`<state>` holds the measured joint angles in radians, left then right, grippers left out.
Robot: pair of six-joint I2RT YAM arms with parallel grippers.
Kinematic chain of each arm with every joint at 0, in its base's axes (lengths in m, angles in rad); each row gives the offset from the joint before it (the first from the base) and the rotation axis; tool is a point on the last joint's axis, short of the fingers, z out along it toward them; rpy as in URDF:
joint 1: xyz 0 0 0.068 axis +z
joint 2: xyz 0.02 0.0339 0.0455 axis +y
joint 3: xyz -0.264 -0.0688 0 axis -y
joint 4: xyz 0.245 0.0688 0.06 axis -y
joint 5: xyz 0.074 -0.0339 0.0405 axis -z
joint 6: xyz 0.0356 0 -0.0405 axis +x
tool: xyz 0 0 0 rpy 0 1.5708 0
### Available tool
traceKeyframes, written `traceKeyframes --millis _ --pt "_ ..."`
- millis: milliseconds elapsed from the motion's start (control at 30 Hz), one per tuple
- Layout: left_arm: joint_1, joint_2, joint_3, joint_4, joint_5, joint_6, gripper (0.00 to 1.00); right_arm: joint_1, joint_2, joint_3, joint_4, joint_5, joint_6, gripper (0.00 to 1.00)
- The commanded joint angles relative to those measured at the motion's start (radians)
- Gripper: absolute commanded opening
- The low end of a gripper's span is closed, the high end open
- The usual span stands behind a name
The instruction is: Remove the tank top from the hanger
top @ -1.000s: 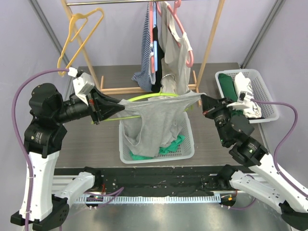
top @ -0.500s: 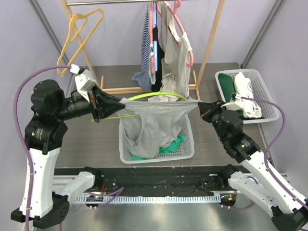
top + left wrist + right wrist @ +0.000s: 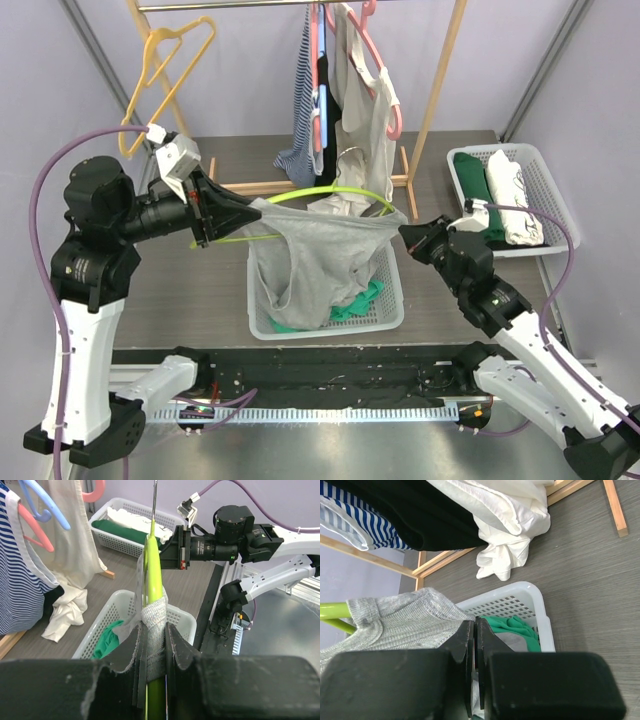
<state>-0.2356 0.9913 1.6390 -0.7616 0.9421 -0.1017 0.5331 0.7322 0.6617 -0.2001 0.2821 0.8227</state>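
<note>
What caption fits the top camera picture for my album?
The left gripper clamps a lime-green plastic hanger while the right gripper holds its grey knit tank top taut above a white basket.

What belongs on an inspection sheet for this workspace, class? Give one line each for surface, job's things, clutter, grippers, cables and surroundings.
Surface: dark wood-grain table, partly covered.
Job's things: grey tank top stretched between both grippers, on the lime-green hanger, above a white basket.
Clutter: green garment in that basket; second basket at right with folded clothes; white garment heaped on the table.
Grippers: left gripper shut on the hanger through the fabric; right gripper shut on the tank top's edge.
Cables: purple cable looping off each arm.
Surroundings: wooden rack with hung clothes, empty orange hanger, lilac walls.
</note>
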Motion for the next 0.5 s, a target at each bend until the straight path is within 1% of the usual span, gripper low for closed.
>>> traceKeyframes --millis 0,167,333,467 --pt "0.005 -0.023 0.143 0.122 0.031 -0.023 0.00 -0.038 -0.019 -0.039 -0.219 0.147 -0.033 0.01" --pt "0.004 0.004 0.232 0.108 0.047 -0.042 0.00 -0.039 -0.034 -0.066 -0.263 0.152 -0.025 0.01" --pt "0.005 0.009 0.315 0.065 0.066 -0.043 0.00 -0.041 -0.030 -0.093 -0.262 0.152 -0.019 0.01" --pt "0.005 0.007 0.358 0.062 0.115 -0.082 0.00 -0.045 -0.014 -0.097 -0.260 0.163 -0.036 0.01"
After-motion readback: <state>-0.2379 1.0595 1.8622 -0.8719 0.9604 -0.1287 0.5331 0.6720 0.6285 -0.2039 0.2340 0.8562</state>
